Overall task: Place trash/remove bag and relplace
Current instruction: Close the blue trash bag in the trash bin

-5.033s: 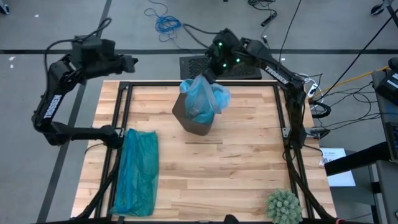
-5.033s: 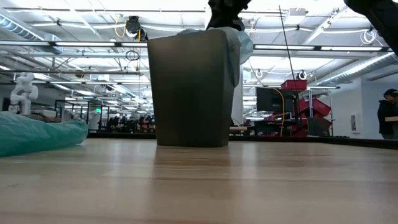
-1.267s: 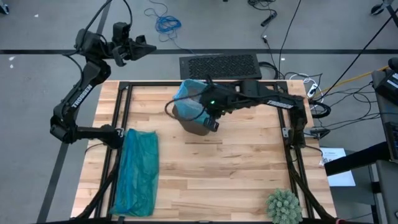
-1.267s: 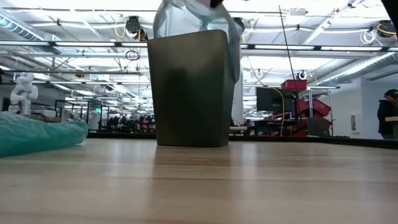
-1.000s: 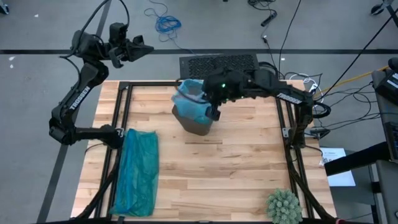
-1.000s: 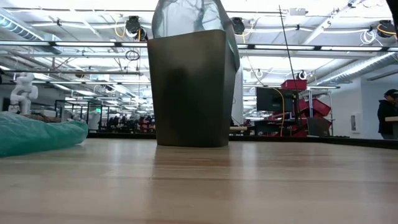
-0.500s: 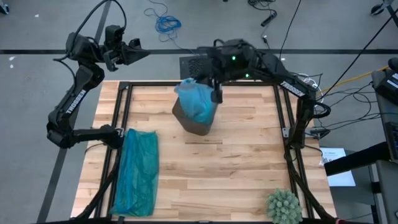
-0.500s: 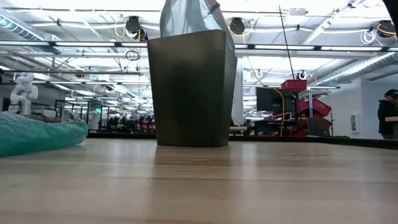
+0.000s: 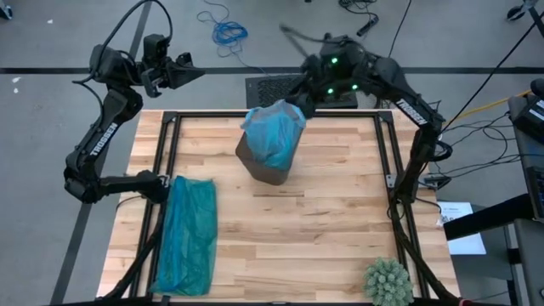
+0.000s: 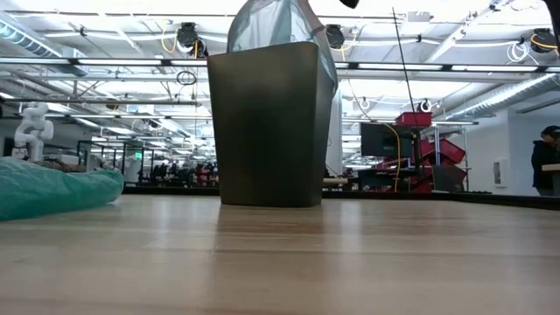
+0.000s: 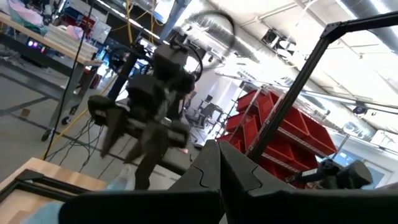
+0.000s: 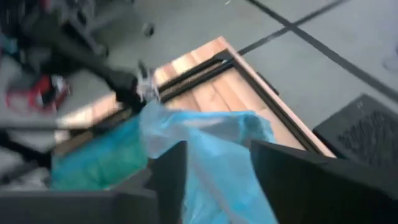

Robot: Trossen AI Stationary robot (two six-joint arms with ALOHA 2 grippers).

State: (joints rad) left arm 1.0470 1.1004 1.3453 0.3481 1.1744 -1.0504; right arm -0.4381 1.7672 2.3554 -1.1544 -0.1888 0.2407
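Since half a second ago the right claw (image 9: pixel 299 104) has swung out from directly over the bin toward the bench's far edge and now sits just beyond the gathered top of the thin, translucent, pale sky-blue plastic bin liner (image 9: pixel 274 134). In the right wrist view its two dark fingers (image 12: pixel 171 171) stand apart with the liner's crinkled neck (image 12: pixel 205 146) running up between them; whether the pads pinch the plastic cannot be told from these frames. The liner itself is bunched into a peak standing out of the small dark tapered bin (image 10: pixel 267 127), which sits upright on the far-centre part of the pale wooden bench (image 9: pixel 323 229). No loose trash shows on the bench.

The relation that matters: the liner's long axis runs straight up out of the bin, and its neck lies just on the near side of the right claw, touching or almost so. The right arm is by far the nearer. The left claw (image 9: pixel 183 72) is clenched on nothing and hangs well apart, past the bench's far left corner.

A darker teal-green plastic bag (image 9: pixel 187 234) lies flat along the bench's left side, and a spiky green ball (image 9: pixel 388 280) rests at the near right corner.
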